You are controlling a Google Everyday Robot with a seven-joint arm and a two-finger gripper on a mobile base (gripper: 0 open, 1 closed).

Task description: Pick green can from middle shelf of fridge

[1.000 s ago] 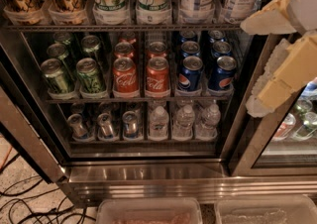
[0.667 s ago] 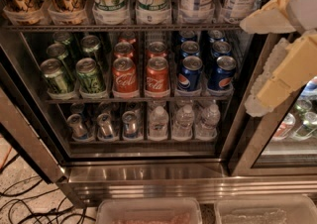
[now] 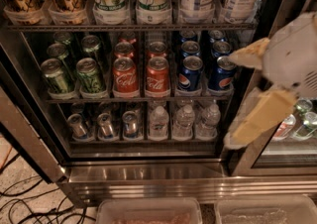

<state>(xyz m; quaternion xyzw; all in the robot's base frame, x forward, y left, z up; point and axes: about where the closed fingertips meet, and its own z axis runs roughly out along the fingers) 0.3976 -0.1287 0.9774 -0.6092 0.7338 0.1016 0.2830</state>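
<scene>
Hanging well to the right of the red cans, past the blue cans, the gripper now sits lower and further left than a moment ago. Its pale body is level with the red cans' row rather than with the bottles above them. The cans and racks have not shifted. Its two tan fingers are spread wide, one above the other, holding nothing, in front of the right post of the fridge.

The green can stands on the middle shelf just left of the red cans, at the front of its lane. Another green one stands on its far side and more stand behind. It is upright: long axis vertical, silver top up, seen from above. It is well apart from the gripper.
</scene>
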